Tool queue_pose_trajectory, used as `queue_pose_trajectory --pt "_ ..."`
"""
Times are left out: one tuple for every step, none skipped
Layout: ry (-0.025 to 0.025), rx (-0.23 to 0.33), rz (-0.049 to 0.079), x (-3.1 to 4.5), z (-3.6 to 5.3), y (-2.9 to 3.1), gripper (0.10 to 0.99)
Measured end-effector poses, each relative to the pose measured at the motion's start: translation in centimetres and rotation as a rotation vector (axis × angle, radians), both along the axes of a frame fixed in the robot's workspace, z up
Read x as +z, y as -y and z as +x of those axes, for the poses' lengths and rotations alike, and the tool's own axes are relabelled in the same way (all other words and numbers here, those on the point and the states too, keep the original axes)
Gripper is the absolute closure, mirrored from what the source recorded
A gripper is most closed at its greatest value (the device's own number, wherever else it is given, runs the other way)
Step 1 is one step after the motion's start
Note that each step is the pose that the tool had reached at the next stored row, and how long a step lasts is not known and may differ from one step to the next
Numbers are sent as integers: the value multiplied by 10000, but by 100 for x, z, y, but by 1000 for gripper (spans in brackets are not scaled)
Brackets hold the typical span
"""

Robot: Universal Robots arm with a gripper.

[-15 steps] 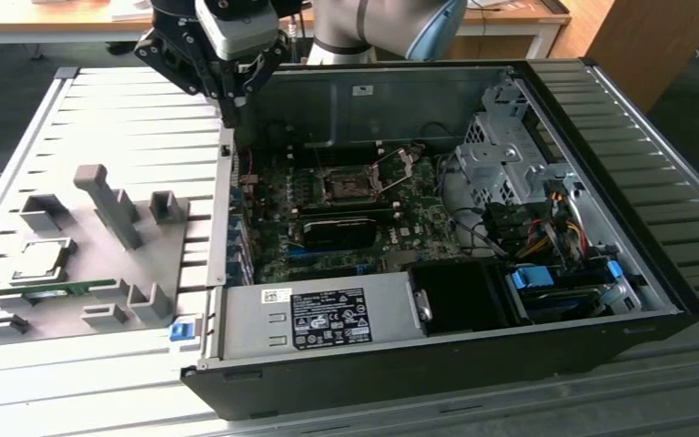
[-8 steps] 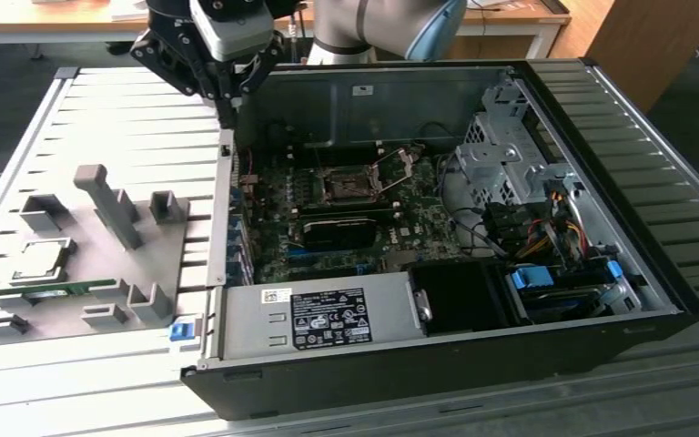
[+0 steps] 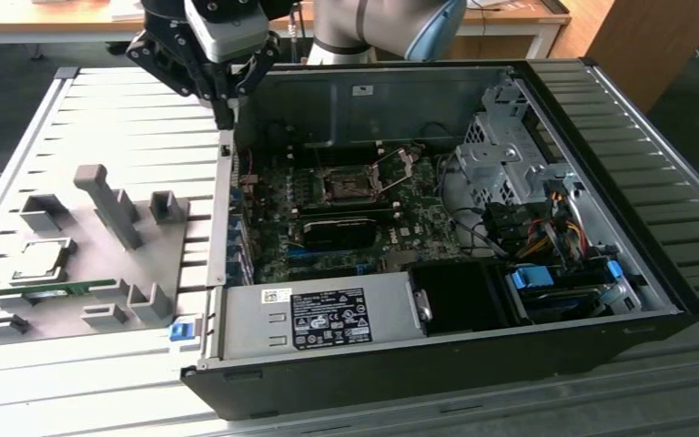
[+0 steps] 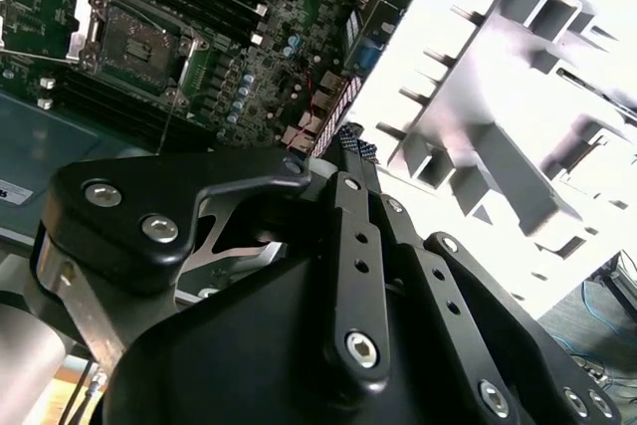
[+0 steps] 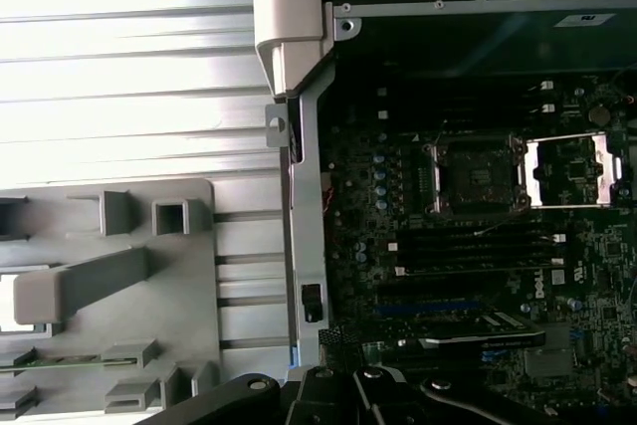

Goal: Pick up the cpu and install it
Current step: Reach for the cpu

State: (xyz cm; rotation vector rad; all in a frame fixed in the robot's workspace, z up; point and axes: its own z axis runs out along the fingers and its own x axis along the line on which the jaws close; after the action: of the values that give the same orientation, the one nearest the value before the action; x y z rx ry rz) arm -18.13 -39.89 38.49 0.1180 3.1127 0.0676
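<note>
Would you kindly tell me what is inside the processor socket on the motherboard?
Nothing: the socket is bare, its load plate swung open. The cpu lies on the grey fixture tray. Its contacts cannot be made out.

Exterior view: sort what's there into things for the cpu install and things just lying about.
For the job:
cpu, on the fixture plate
open socket on the motherboard
gripper, jaws shut, empty

Lying about:
memory stick
power supply
tall grey fixture block
</note>
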Motion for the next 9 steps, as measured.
queue_pose_trajectory --pt "1 0 0 -1 -3 0 980" --pt "0 0 0 -2 -6 0 980" --pt "0 -1 0 -2 -10 0 980" --pt "0 0 0 -3 -14 0 980" --pt "0 -1 0 -4 -18 0 980" --pt "-1 0 0 -5 -21 0 980" --pt "0 0 1 -6 -25 0 980" --pt "-1 0 0 -7 -29 0 980" --pt "0 0 1 -8 -33 0 980"
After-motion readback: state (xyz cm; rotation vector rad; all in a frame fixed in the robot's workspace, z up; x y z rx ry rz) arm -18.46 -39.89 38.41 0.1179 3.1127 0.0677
